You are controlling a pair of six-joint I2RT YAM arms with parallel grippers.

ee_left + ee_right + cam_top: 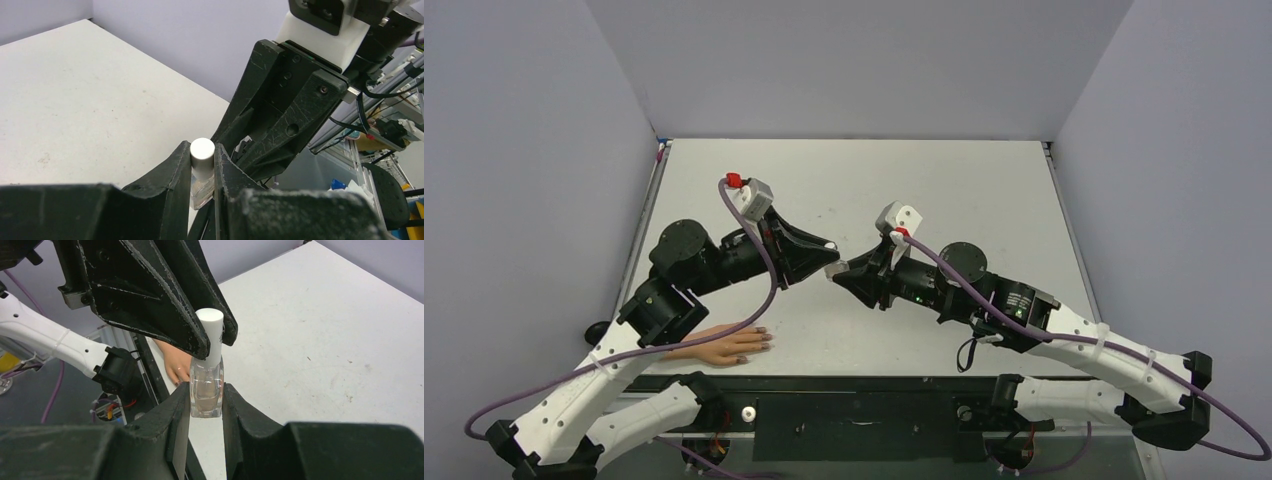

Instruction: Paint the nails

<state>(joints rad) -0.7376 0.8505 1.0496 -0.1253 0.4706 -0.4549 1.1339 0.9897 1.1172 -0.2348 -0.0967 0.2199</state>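
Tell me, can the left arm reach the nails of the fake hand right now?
Probably not yet. The left gripper is shut on the white cap of the bottle that the right gripper clamps. The fake hand's nails lie uncovered near the left arm's elbow.

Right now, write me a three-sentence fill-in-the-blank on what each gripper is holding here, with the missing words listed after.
1. The ____ cap of the bottle sits between the jaws of the left gripper.
2. The right gripper has its jaws shut on the bottle's clear body, below the ____.
3. The fake hand lies on the table on the ____ arm's side.
Missing words: white; cap; left.
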